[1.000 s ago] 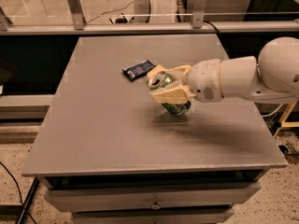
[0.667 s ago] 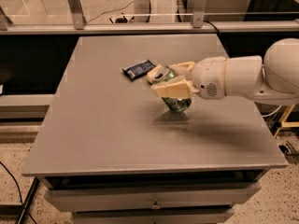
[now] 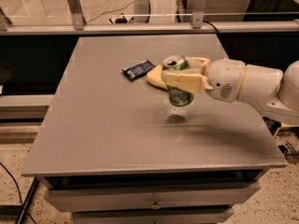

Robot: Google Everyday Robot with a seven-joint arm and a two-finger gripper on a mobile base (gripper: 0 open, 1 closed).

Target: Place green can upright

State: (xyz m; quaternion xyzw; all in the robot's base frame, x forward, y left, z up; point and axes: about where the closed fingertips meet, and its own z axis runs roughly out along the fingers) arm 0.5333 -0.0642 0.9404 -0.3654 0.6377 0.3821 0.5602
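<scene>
The green can (image 3: 179,96) is a small shiny can with a green and silver label and a silver top. It is upright, held above the grey table (image 3: 107,125) near its middle, with its shadow on the surface just below. My gripper (image 3: 169,77) reaches in from the right on a white arm (image 3: 252,85). Its cream fingers (image 3: 184,81) are shut around the can's upper half.
A dark blue snack packet (image 3: 138,69) lies flat on the table just left of the gripper. A glass barrier with metal posts (image 3: 74,6) runs behind the table's far edge. Drawers (image 3: 154,200) sit under the front edge.
The can has turned from tilted to upright in the gripper and has risen slightly. The arm has shifted a little.
</scene>
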